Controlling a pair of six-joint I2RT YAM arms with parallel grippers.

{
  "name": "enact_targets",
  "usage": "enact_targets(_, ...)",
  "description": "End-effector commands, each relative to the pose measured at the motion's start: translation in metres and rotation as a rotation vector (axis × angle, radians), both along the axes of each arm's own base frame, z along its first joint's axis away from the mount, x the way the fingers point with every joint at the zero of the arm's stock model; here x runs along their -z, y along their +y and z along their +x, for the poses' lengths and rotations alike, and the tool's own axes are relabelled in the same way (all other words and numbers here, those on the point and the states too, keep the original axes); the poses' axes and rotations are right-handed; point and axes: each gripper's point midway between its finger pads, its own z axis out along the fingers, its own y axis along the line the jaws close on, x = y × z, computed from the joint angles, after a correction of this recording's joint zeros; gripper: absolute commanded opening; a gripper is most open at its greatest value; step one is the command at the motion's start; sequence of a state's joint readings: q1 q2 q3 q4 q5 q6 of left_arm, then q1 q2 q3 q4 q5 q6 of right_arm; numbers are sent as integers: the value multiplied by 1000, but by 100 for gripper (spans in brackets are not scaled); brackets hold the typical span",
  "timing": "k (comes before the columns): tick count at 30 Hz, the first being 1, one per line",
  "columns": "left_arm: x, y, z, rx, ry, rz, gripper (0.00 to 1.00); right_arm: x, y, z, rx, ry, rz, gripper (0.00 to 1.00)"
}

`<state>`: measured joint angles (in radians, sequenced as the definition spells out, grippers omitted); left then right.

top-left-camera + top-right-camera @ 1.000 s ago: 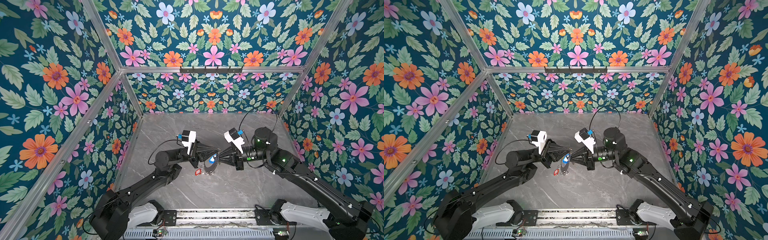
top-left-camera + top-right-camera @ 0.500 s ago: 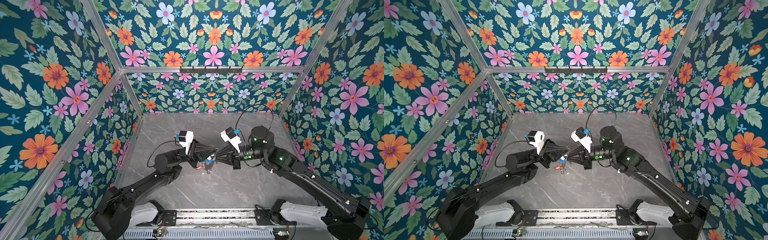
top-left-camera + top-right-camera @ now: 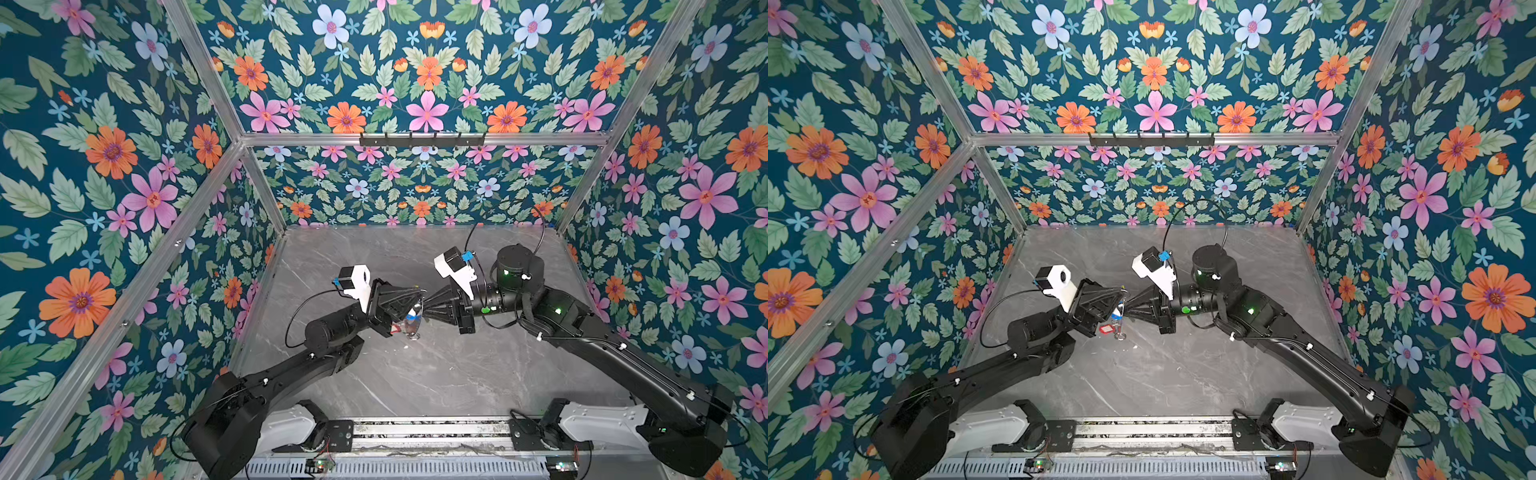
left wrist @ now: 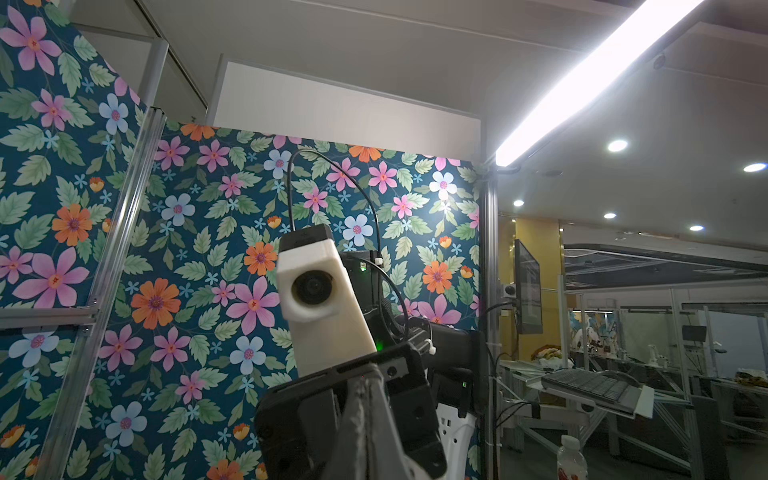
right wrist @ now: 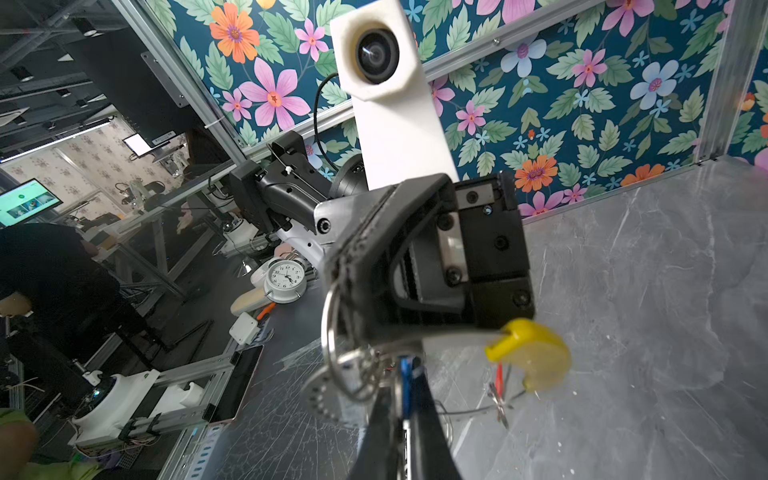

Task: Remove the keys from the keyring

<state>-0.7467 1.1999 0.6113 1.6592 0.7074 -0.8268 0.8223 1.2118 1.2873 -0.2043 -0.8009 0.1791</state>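
Note:
The keyring (image 5: pixel 453 338) hangs above the table between my two grippers, a flat grey hoop with a yellow arc (image 5: pixel 532 349) and silver split rings (image 5: pixel 336 332). My left gripper (image 3: pixel 420 296) is shut on the hoop's edge. My right gripper (image 5: pixel 405 399) is shut on the key with the blue tag (image 5: pixel 404 374). The key with the red tag (image 3: pixel 1106 329) dangles from the hoop under the left gripper. In both top views the keyring (image 3: pixel 1120 328) shows nearly edge-on. The left wrist view shows only shut fingers (image 4: pixel 365 415); the keyring is hidden there.
The grey marble table (image 3: pixel 436 374) is boxed in by flowered walls on three sides, with a black hook rail (image 3: pixel 422 139) on the back wall. Both arm bases stand at the front edge (image 3: pixel 415 432).
Both grippers have shifted a little to the left together. The keyring has turned from partly face-on to nearly edge-on. Neither grip has changed.

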Motion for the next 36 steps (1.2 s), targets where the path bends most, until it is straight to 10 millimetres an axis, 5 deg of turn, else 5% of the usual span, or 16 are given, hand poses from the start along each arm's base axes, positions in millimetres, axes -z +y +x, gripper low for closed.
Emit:
enact_targets(1, 1, -4, -10, 16, -45, 10, 0, 4, 9, 6, 17, -9, -2, 0)
enact_targets(36, 0, -3, -12, -93, -70, 135, 0, 24, -50, 6, 255, -61, -118, 0)
